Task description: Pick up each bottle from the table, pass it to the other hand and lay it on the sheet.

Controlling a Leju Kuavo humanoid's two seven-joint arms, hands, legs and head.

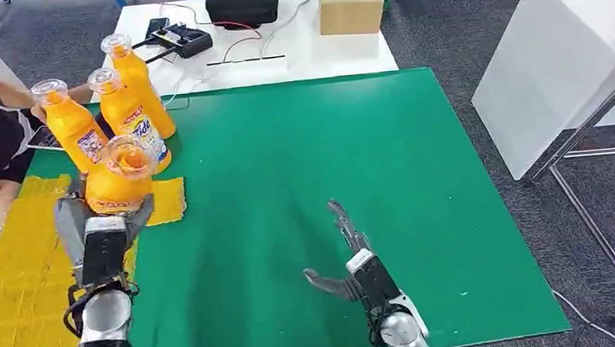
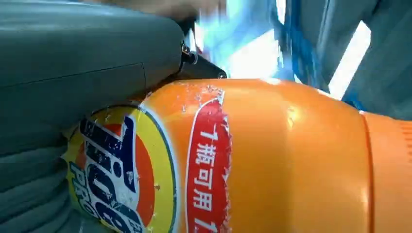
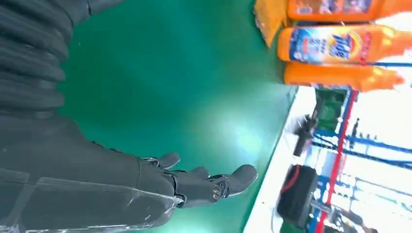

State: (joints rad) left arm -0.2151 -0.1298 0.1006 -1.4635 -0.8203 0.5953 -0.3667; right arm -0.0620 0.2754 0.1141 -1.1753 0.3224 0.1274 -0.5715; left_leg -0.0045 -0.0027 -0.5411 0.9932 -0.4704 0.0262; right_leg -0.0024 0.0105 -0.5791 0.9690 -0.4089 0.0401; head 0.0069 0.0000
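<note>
While the left hand [image 1: 103, 231] grips an orange plastic detergent bottle with a clear cap [image 1: 120, 178], holding it upright above the far end of the yellow textured sheet [image 1: 14, 279], the right hand [image 1: 351, 257] hovers over the green table mat [image 1: 306, 198] with its fingers spread and nothing in them. In the left wrist view the held bottle [image 2: 272, 160] lies close against the grey thumb and palm [image 2: 73, 73]; its round yellow-and-blue label and a red strip with white characters face the camera.

Three more orange bottles stand upright at the mat's far left corner, close together: one nearest the held bottle [image 1: 135, 116], one farther back [image 1: 137, 75], and one to their left [image 1: 72, 126] (a person's hand [image 1: 38, 110] is just beside that one, and the person's arm and dark shirt show at the left edge). A loose yellow patch [image 1: 165, 201] lies on the mat just beside the held bottle.

In the right wrist view the open dark fingers [image 3: 214, 183] reach out over the green surface, well apart from the row of bottles [image 3: 335, 43].

Beyond the mat, a white table [image 1: 294, 50] carries a brown cardboard box [image 1: 350, 3], a black case [image 1: 242, 0] and a black handset with cables [image 1: 182, 38].
</note>
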